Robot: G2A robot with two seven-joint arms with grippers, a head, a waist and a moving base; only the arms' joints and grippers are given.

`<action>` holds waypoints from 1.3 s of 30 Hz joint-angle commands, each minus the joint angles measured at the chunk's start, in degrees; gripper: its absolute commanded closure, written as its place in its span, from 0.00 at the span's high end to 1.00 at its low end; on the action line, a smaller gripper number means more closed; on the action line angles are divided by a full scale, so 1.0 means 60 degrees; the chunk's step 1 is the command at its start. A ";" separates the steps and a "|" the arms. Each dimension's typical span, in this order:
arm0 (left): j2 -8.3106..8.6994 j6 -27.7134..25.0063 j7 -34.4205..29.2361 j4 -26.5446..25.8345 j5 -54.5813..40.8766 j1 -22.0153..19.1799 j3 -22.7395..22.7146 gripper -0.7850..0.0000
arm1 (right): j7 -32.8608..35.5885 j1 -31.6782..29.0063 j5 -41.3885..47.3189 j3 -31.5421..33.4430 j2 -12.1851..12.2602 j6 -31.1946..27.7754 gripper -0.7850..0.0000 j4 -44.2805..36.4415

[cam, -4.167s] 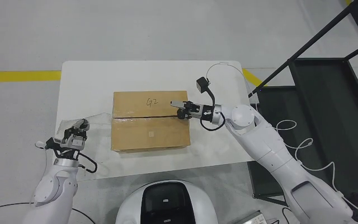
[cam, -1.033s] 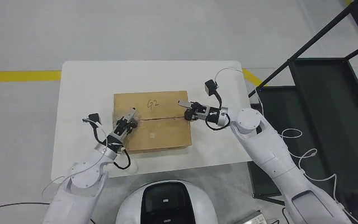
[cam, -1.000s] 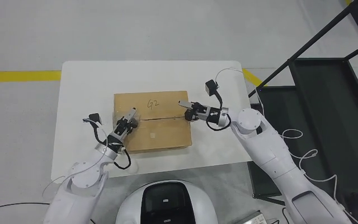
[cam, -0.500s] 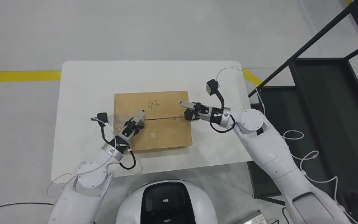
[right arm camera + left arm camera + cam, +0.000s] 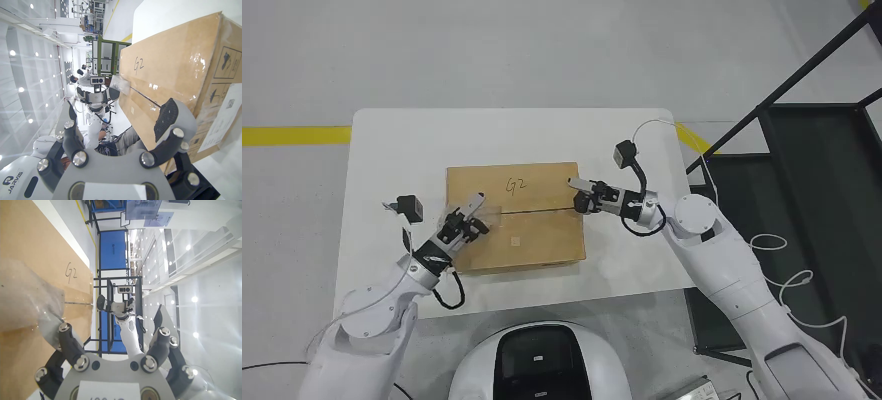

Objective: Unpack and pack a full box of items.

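Note:
A brown cardboard box (image 5: 527, 240) marked "G2" lies closed in the middle of the white table (image 5: 382, 160). My left gripper (image 5: 464, 226) is at the left end of the box's top seam (image 5: 537, 209), its fingers (image 5: 66, 332) wide apart. A loose piece of clear tape (image 5: 28, 298) hangs over one of them and rises off the box (image 5: 37, 247); from the right wrist the tape (image 5: 121, 85) shows at the seam's far end. My right gripper (image 5: 583, 192) is open at the seam's right end, one pad (image 5: 166, 117) over the box's top edge (image 5: 200, 91).
A dark metal rack (image 5: 802, 160) stands just right of the table. White table surface lies bare around the box on all sides. A printed label (image 5: 221, 123) is stuck on the box's right end face.
The left arm came from the table's left edge to the box, ran a little right along the seam, then drew back left with tape lifting. The right gripper edged slightly right.

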 commanded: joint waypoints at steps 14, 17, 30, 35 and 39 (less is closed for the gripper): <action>0.0091 -0.0335 -0.0098 -0.0214 -0.1650 0.0553 -0.1752 1.00 | 0.0355 0.0018 0.0137 0.0216 -0.0003 -0.0444 1.00 -0.0049; 0.0105 -0.0415 0.0012 0.0033 -0.1960 0.0607 -0.2198 1.00 | 0.0732 -0.0009 0.0431 0.0217 -0.0009 -0.0634 1.00 -0.0196; 0.0163 -0.1016 -0.0155 0.1609 -0.2840 0.0450 -0.3577 1.00 | 0.1093 0.0415 0.0294 -0.0463 -0.0178 -0.0678 1.00 -0.0306; 0.0236 -0.1019 -0.0875 0.1959 -0.2358 0.0152 -0.3652 1.00 | 0.0948 0.0402 0.0075 -0.0545 -0.0199 -0.0575 1.00 -0.0348; 0.0372 -0.0515 -0.2206 0.2339 -0.2074 -0.0302 -0.3792 1.00 | 0.0866 0.0351 0.0018 -0.0555 -0.0206 -0.0478 1.00 -0.0428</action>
